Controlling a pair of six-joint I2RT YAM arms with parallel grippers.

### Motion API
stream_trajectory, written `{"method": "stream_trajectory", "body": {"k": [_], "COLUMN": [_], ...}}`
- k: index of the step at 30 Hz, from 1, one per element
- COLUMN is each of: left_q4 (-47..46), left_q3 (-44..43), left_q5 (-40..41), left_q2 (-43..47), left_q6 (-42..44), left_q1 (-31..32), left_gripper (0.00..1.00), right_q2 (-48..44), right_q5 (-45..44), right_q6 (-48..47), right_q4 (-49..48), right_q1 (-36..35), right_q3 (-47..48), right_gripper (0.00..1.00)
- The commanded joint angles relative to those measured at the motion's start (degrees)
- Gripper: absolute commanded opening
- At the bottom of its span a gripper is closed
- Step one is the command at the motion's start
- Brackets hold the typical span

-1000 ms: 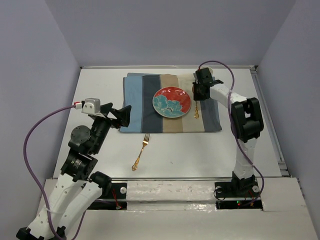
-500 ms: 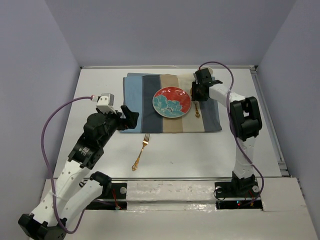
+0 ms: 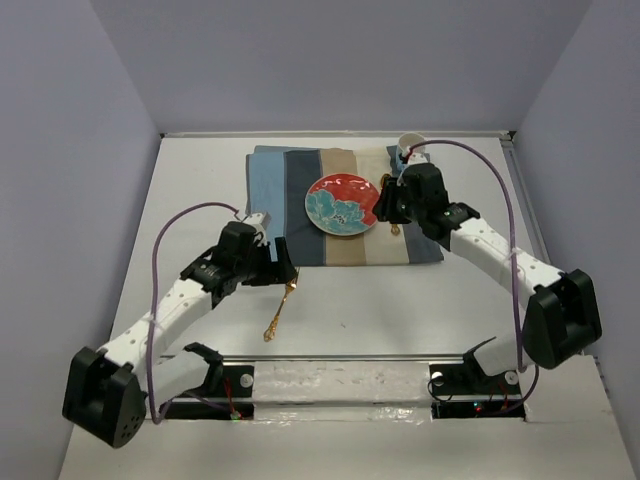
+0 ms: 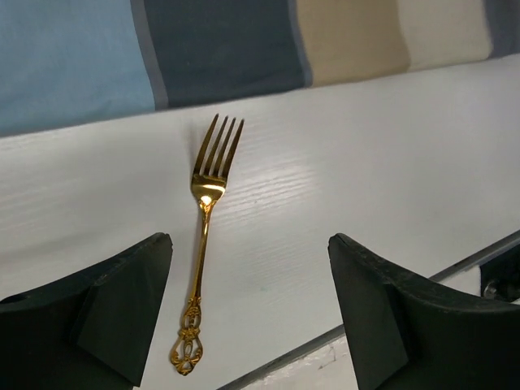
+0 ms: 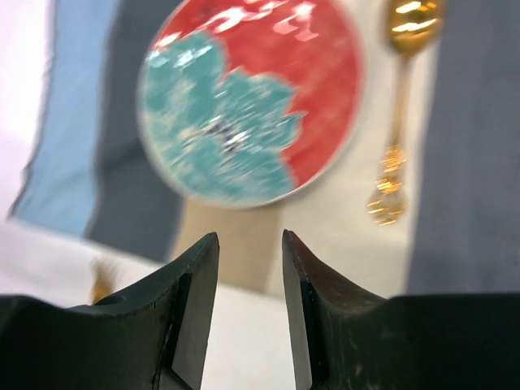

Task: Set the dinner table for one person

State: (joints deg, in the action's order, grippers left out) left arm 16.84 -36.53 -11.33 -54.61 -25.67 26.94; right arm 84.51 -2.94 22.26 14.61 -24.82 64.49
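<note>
The dinner table is a white top with a raised rim. A striped placemat lies at its back, carrying a red and teal plate with a gold spoon to its right. A gold fork lies on the bare table in front of the mat. My left gripper hovers over the fork's tines, open and empty; in the left wrist view the fork lies between the wide-apart fingers. My right gripper hangs over the plate's right edge, its jaws a narrow gap apart and empty.
A white cup stands at the mat's back right corner, behind my right arm. In the right wrist view the plate and the spoon lie ahead of the fingers. The table's near edge runs just in front of the fork's handle.
My left arm has drawn back toward the near edge and come down over the fork. My right arm has drawn back from the spoon and swung out to the right, uncovering the cup.
</note>
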Motion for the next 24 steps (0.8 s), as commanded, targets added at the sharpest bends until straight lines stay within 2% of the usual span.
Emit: {"method": "stream_trajectory", "body": {"k": [1,4,7,14,19,20,22,23,24], "left_q4": [1.26,1.97,3.2,3.55,4.52,4.52,4.52,4.69,4.69], "left_q3": [-0.73,-0.99,-1.52,-1.52,-1.87,-1.87,-1.96,-2.05,-2.05], "left_q5": [-4.13,-3.61,-3.08,2.54,5.97,6.75,8.16,8.52,9.39], "left_q2": [-9.17,-12.79,-16.74,-21.05,-24.75,-25.19,-26.07,-26.94,-27.39], "left_q6": [1.67,1.68,2.12,0.1,-1.13,-1.4,-1.66,-1.92,-2.1], "left_q1": [0.48,0.48,0.92,4.26,6.1,6.54,7.25,7.86,8.13], "left_gripper": [0.86,0.82,0.73,0.58,0.5,0.43,0.37,0.29,0.25], "right_q2": [-6.17,-10.23,-12.95,-15.51,-17.53,-17.89,-18.76,-19.12,-19.29], "right_q5": [0.3,-1.1,-2.16,-1.9,-1.54,-1.54,-1.63,-1.72,-1.81], "right_q6": [1.3,-0.46,-1.08,-1.17,-1.17,-1.17,-1.17,-1.08,-1.17], "right_q4": [-5.29,-5.21,-5.03,-5.38,-5.64,-5.73,-5.82,-5.82,-5.91], "right_q1": [-2.52,-2.52,-2.52,-2.52,-2.52,-2.52,-2.52,-2.52,-2.52], "right_q3": [-5.33,-7.79,-9.29,-11.14,-11.67,-11.93,-12.37,-12.46,-12.54], "right_gripper": [0.43,0.43,0.43,0.42,0.42,0.42,0.41,0.41,0.41]}}
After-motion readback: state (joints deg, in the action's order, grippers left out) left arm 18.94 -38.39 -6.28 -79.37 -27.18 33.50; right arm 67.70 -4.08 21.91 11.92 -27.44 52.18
